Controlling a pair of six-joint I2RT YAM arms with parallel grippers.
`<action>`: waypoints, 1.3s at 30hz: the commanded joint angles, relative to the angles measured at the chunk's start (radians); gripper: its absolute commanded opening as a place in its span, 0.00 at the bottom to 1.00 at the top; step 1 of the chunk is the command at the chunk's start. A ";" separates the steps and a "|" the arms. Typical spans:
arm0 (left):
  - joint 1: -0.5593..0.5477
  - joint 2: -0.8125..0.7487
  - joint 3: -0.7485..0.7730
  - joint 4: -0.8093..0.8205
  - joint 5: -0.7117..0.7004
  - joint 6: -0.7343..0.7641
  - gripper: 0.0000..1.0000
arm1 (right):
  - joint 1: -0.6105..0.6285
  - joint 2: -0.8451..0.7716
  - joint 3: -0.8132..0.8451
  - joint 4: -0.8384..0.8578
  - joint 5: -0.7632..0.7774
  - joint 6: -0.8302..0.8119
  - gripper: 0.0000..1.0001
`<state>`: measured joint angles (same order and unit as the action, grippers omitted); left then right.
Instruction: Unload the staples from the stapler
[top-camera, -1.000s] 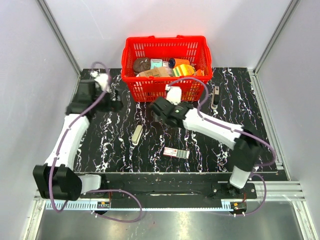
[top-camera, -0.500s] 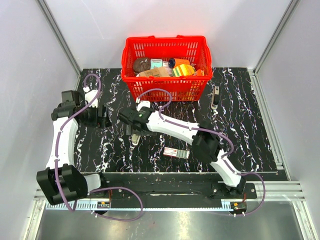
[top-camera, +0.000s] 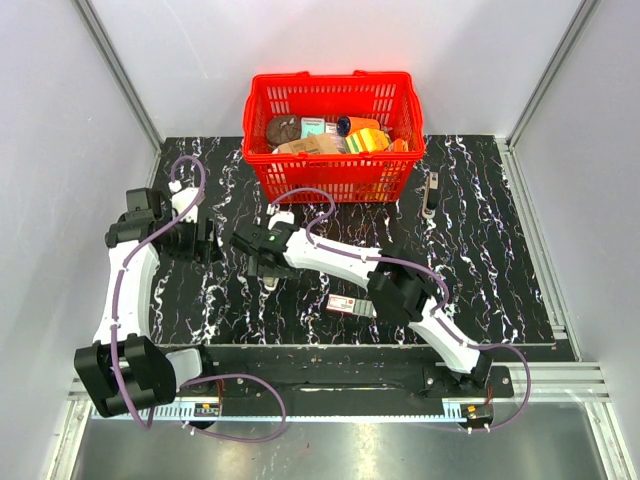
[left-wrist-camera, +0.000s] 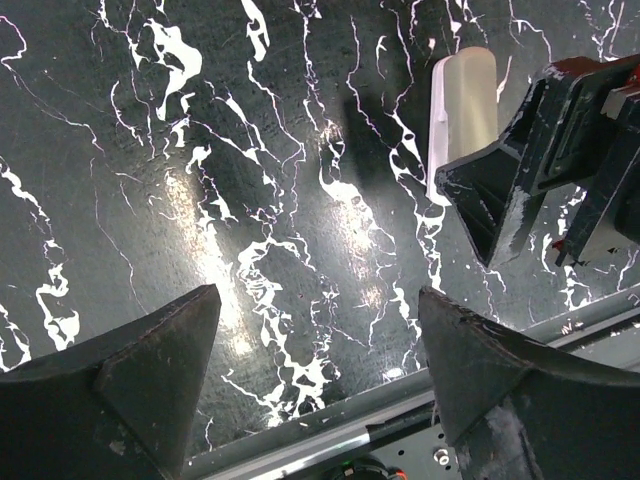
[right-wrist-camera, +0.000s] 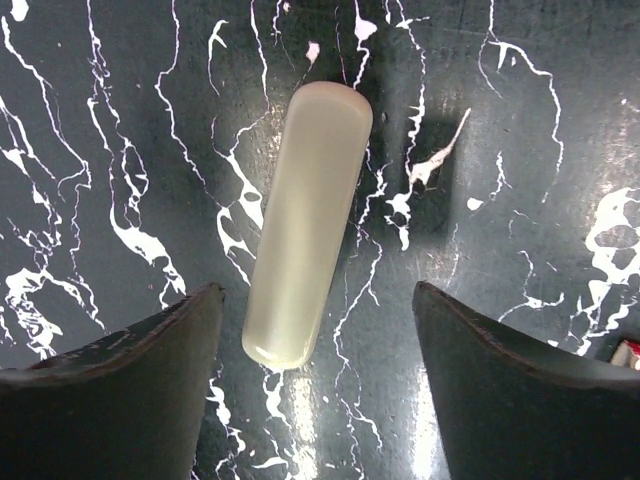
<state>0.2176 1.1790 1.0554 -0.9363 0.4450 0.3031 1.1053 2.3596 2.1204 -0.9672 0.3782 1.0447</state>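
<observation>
The small cream-white stapler (right-wrist-camera: 305, 225) lies flat on the black marbled table. In the right wrist view it sits between my open right gripper (right-wrist-camera: 318, 330) fingers, nearer the left finger, its near end level with the fingertips. In the top view the right gripper (top-camera: 258, 262) hovers over it and hides most of it; only its near tip (top-camera: 270, 283) shows. The left wrist view shows the stapler (left-wrist-camera: 463, 100) at the upper right, partly behind the right gripper's fingers (left-wrist-camera: 500, 195). My left gripper (top-camera: 205, 242) is open and empty, left of the stapler, over bare table (left-wrist-camera: 320, 340).
A red basket (top-camera: 330, 78) full of items stands at the back centre. A flat red-white-green little box (top-camera: 352, 306) lies near the front, right of the stapler. A slim metal tool (top-camera: 430, 195) lies at the back right. The table's front rail (left-wrist-camera: 480, 350) is near the left gripper.
My right arm has swung left from in front of the basket and now hovers over the stapler. My left arm has drawn back and lowered towards the table's left side.
</observation>
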 joint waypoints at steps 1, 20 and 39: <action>0.006 -0.015 -0.023 0.044 -0.026 0.001 0.84 | 0.007 0.024 0.053 0.042 0.025 0.015 0.78; 0.006 -0.021 -0.066 0.067 -0.071 0.037 0.79 | -0.005 0.084 0.098 0.045 0.059 0.008 0.52; -0.049 0.017 -0.080 0.082 0.161 0.039 0.95 | -0.024 -0.380 -0.449 0.543 0.028 0.025 0.00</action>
<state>0.2035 1.1759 0.9836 -0.8890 0.4873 0.3401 1.0977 2.2017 1.8088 -0.6903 0.3985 1.0451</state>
